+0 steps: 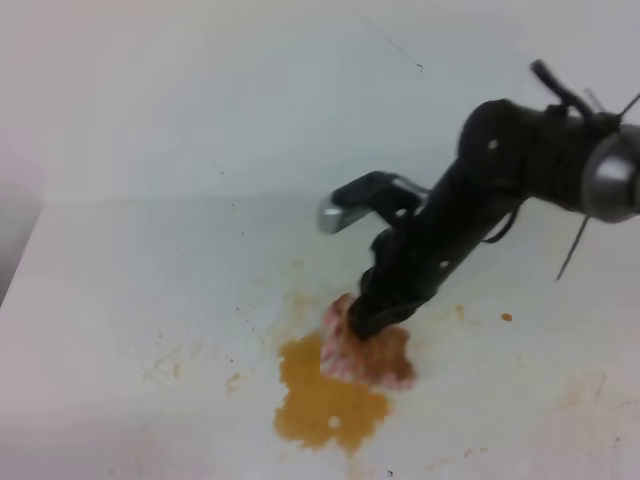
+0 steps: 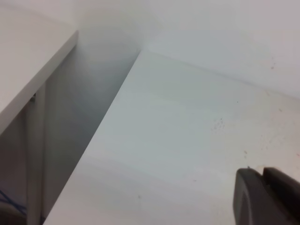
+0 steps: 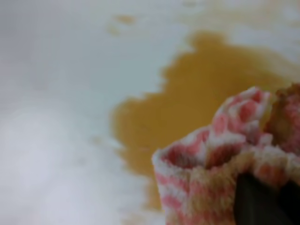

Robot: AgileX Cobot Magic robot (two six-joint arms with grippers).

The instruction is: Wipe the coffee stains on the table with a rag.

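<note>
On the white worktop [image 1: 120, 280], just beside the orange-brown coffee stains [image 1: 325, 400], lies the rag [image 1: 372, 355], its near edge touching the blotch. Over it the right hand [image 1: 372, 318] presses down, pinched narrow on the bunched cloth. The left hand [image 2: 265, 199] waits well apart; I cannot tell its state. If the pinch holds only a fold, the rag may slip free mid-wipe, smearing liquid wider.
</note>
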